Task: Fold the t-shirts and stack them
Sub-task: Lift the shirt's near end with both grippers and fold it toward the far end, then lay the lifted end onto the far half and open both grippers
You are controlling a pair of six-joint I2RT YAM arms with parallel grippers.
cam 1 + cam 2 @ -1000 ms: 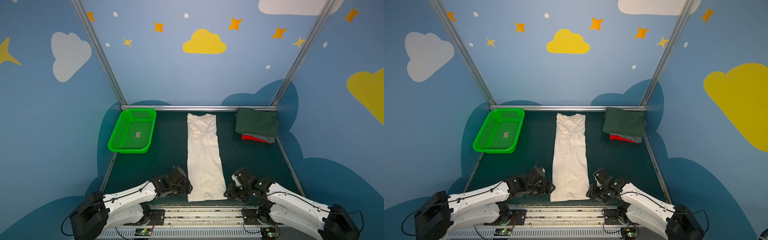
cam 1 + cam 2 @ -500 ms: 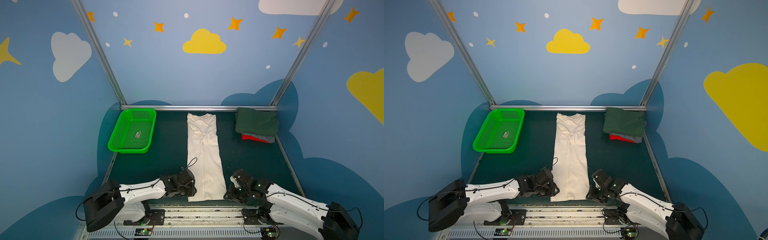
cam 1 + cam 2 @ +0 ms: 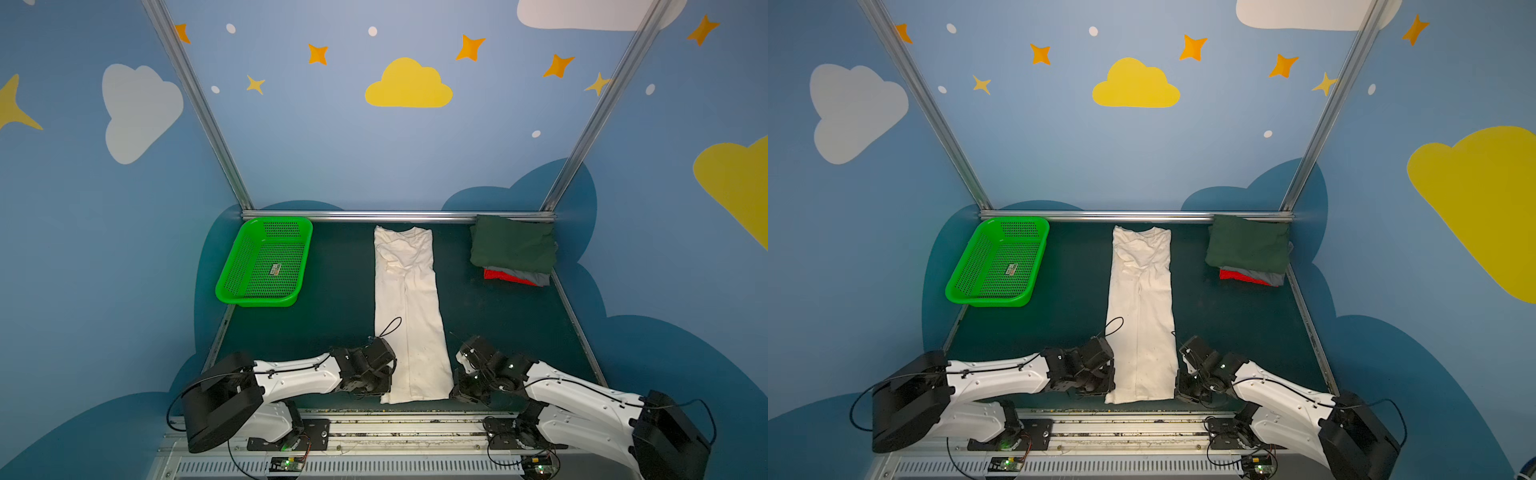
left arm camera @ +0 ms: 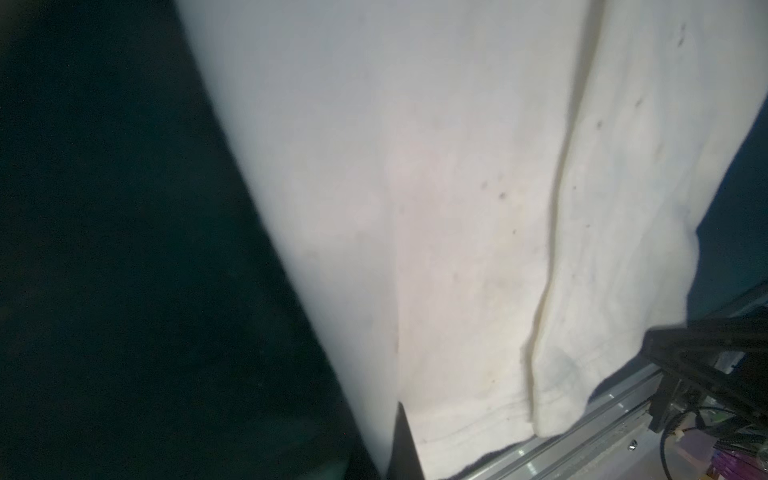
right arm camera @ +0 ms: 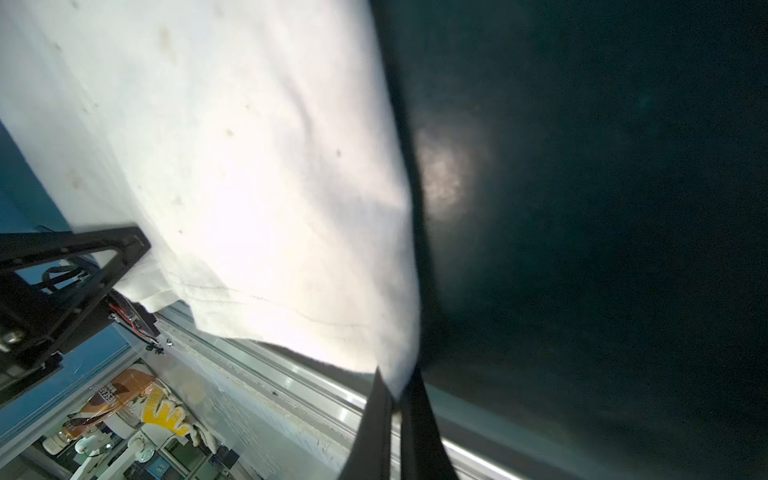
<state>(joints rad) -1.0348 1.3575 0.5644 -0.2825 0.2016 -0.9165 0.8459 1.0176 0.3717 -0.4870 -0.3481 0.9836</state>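
Colour reference:
- cream-white tee point(image 3: 409, 316): plain cream-white, with small dark specks.
- dark green tee point(image 3: 513, 245): solid dark green.
- grey tee point(image 3: 530, 277): solid grey.
- red tee point(image 3: 500, 275): solid bright red.
- basket point(image 3: 259, 300): bright green, with a regular grid of perforations.
- label point(image 3: 275, 269): white with dark print.
- surface point(image 3: 340, 282): dark green.
- walls point(image 3: 332, 145): blue, with white and yellow clouds, orange and yellow stars, white dots and darker blue cloud shapes.
- frame rails point(image 3: 399, 215): silver.
- left arm point(image 3: 299, 374) and right arm point(image 3: 582, 399): white shells, black joints.
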